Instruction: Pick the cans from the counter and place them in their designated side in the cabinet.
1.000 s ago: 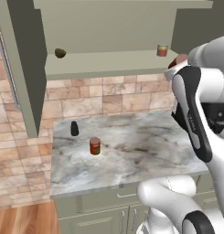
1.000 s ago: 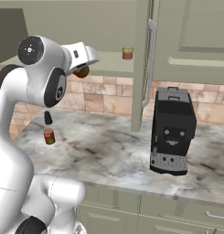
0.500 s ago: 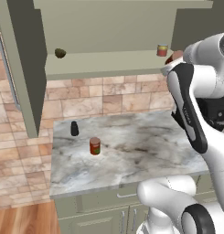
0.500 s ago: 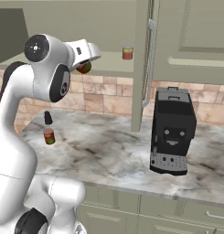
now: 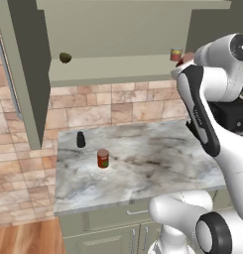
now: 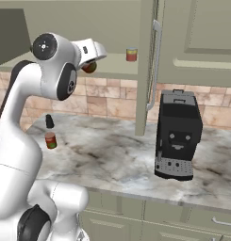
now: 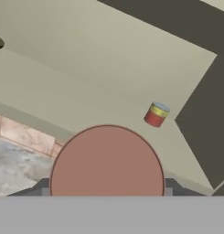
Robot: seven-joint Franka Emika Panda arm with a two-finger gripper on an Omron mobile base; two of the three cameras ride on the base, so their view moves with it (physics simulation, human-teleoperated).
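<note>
The white arm's two-finger gripper is raised to the level of the open olive-green wall cabinet, its fingers clamped on a red-orange cylindrical can with a green patch on its label. In the hand view the can's round flat end sits between the two dark finger tips, one at each side. In the right base view the same can shows as a red patch under the white hand, just in front of the front edge of the cabinet's wide flat shelf; in the left base view a sliver of it peeks out beside the arm's upper link. Further back on the shelf, toward its right end near the side wall, stands a shorter red-and-yellowish can, upright and apart from the held one. At the shelf's far left lies a small dark olive-coloured rounded object. Below, on the grey-white marble-patterned counter, the second can, red with a green-and-white label and brownish-pink top, stands upright, with a small black bottle near it toward the brick wall. A black coffee machine stands on the counter's right part.
</note>
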